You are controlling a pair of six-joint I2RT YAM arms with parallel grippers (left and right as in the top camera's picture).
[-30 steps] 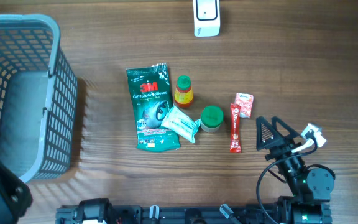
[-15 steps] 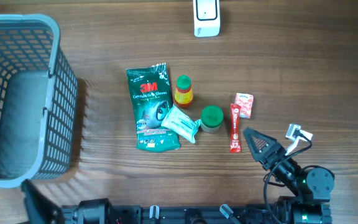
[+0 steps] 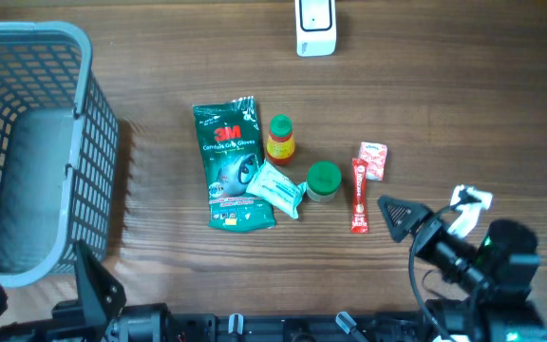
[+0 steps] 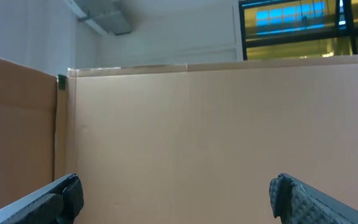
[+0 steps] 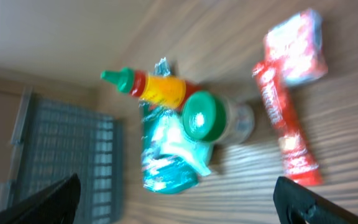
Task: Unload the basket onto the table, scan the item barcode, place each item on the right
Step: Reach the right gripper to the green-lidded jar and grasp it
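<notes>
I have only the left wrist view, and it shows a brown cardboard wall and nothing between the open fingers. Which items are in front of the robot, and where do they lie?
Observer: The overhead view shows a group in the middle: a green 3M pack, a sauce bottle, a green-lidded jar, a red stick sachet and a small red box.
Operator: Is a scanner visible?
Observer: A white device stands beyond the group, farther from the robot. I cannot tell whether it is the scanner.
Operator: Where is the right arm?
Observer: The right gripper is open and empty, just right of the red stick sachet.
</notes>
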